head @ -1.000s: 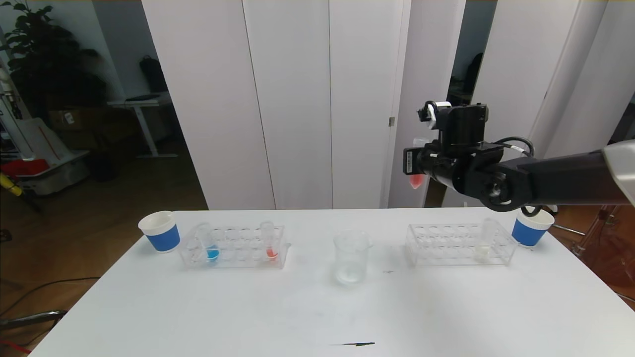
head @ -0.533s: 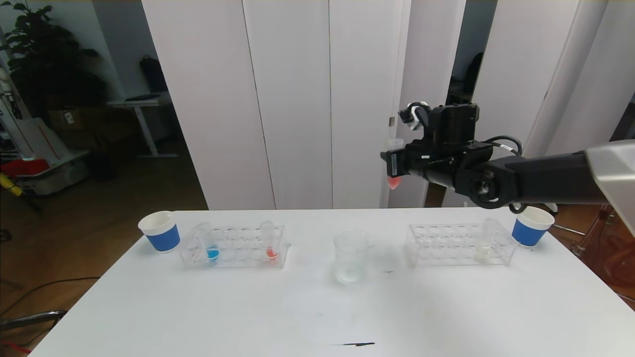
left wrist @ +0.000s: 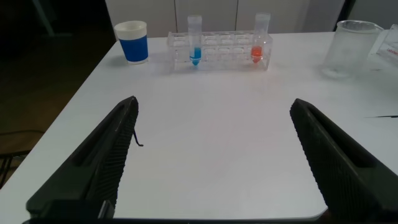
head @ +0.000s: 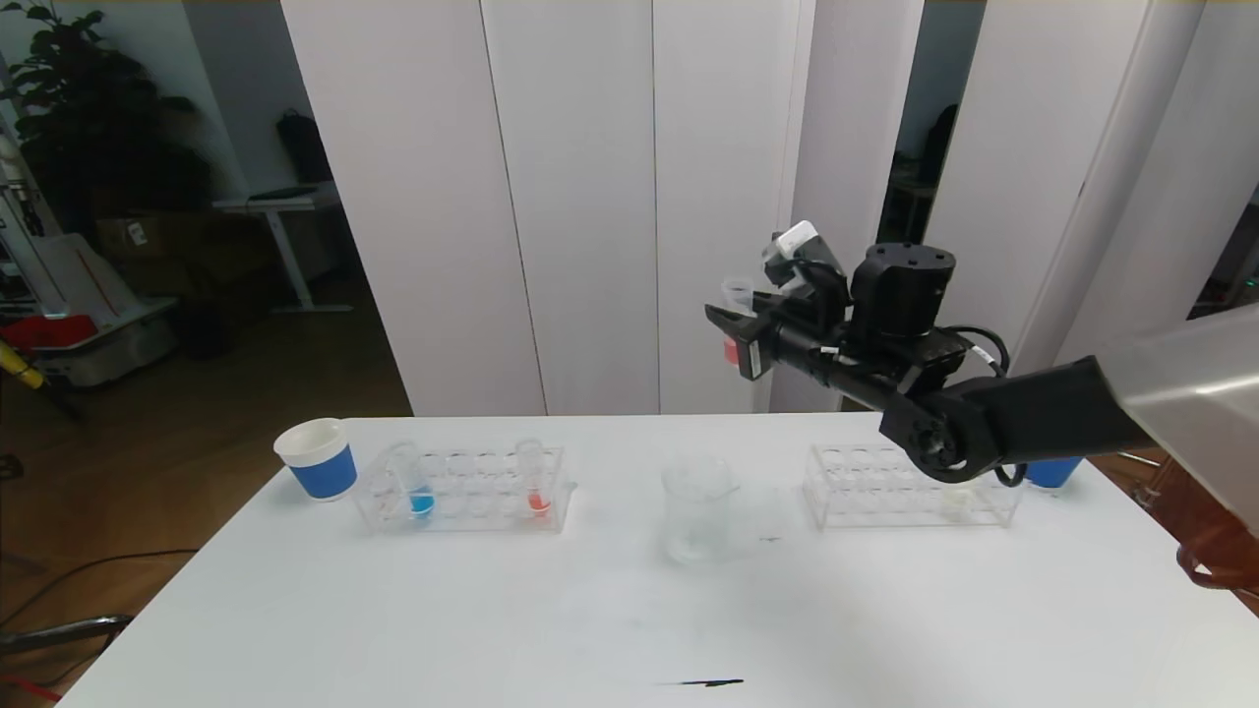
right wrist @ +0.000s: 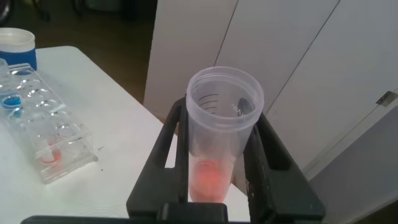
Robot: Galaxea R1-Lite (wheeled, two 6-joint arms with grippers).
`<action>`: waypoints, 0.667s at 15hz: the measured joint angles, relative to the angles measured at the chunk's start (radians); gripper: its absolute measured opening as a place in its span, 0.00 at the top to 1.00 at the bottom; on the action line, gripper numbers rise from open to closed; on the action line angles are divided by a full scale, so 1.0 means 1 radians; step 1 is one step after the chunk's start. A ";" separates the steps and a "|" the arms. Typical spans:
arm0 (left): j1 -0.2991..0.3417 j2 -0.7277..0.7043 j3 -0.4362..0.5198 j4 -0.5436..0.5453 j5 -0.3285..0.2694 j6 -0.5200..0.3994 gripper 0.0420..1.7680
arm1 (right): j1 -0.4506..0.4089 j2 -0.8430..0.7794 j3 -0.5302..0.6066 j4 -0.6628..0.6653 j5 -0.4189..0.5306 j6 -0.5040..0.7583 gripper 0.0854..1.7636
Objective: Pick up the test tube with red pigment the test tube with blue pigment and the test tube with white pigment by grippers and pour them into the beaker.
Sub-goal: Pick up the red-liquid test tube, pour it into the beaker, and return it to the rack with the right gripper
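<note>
Red test tube [head: 733, 324] upright, clamped in right gripper [head: 740, 334] high above beaker [head: 698, 511]; left gripper [left wrist: 211, 162] spread wide, idle.

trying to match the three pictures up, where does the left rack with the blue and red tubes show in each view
Head view: left rack on the table's left half, beside the blue paper cup.
Left wrist view: same rack at the far table edge, beyond the open left gripper.
Right wrist view: rack shows at the left edge, left of the tube held by the right gripper.
Shared landmark: the blue paper cup by the rack's end.
</note>
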State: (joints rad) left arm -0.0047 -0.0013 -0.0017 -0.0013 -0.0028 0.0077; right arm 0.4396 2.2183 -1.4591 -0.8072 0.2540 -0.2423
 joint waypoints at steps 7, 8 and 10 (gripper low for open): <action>0.000 0.000 0.000 0.000 0.000 0.000 0.01 | -0.021 0.053 0.073 -0.200 0.121 -0.237 0.71; 0.000 0.000 0.000 0.000 0.000 0.000 0.01 | -0.023 0.064 0.070 -0.249 0.143 -0.260 0.71; 0.000 0.000 0.000 0.000 0.000 0.000 0.01 | -0.024 0.080 0.073 -0.290 0.182 -0.337 0.71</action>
State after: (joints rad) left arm -0.0051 -0.0009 -0.0017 -0.0013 -0.0032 0.0077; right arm 0.4151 2.2981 -1.3860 -1.0968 0.4357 -0.5796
